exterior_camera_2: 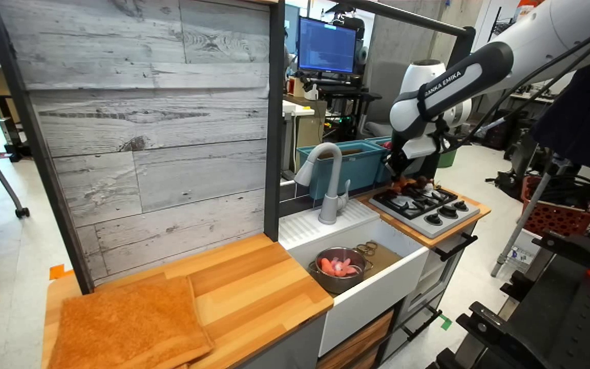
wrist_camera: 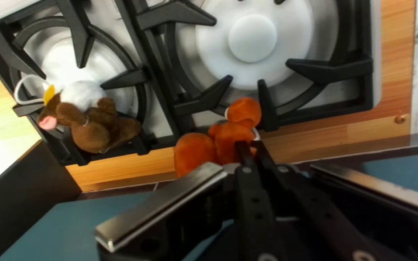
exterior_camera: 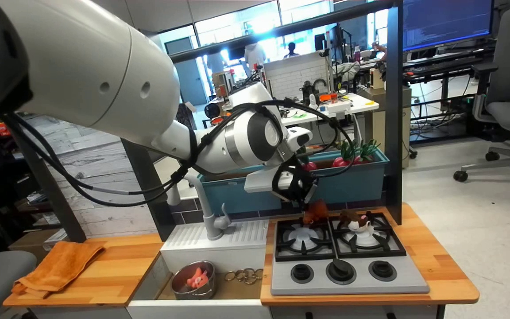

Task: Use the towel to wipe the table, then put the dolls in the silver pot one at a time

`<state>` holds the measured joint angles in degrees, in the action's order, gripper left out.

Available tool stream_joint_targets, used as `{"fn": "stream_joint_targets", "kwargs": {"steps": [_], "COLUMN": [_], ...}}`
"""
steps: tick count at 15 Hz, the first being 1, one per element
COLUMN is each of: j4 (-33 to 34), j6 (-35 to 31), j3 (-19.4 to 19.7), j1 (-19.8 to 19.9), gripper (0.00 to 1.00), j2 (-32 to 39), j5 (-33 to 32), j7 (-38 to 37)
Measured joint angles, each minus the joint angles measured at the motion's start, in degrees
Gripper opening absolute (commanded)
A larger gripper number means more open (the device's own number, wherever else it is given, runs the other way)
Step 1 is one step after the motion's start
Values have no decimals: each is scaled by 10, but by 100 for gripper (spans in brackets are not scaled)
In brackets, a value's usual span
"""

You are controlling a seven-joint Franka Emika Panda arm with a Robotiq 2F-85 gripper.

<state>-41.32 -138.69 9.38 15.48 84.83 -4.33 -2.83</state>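
An orange doll (wrist_camera: 230, 139) is pinched at its side between the closed fingers of my gripper (wrist_camera: 251, 145) in the wrist view. In both exterior views the gripper (exterior_camera: 303, 204) points down at the stove's back edge with the orange doll (exterior_camera: 316, 212) at its tips. I cannot tell whether the doll touches the grate. A brown-and-white doll (wrist_camera: 93, 130) lies on the neighbouring burner. A pink doll (exterior_camera_2: 338, 266) lies inside the silver pot (exterior_camera_2: 340, 283), which stands in the sink. The orange towel (exterior_camera: 60, 266) lies on the wooden table (exterior_camera: 124, 261) at the opposite end.
The stove (exterior_camera: 348, 279) has raised black grates and knobs. Blue planters (exterior_camera: 241, 195) stand right behind it. A grey faucet (exterior_camera_2: 332, 189) rises between stove and table. Metal rings (exterior_camera: 247, 275) lie in the sink beside the pot. Dark frame posts (exterior_camera: 395, 133) stand at the back.
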Motion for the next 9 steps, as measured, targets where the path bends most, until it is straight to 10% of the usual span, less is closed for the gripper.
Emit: {"fn": "stream_joint_targets", "kwargs": {"steps": [9], "j4": [-187], "j6": [-180], "j3": [-76], "j1": [-32], "gripper": [1], "j2": [-54], "j5": [-10], "j7": [203]}}
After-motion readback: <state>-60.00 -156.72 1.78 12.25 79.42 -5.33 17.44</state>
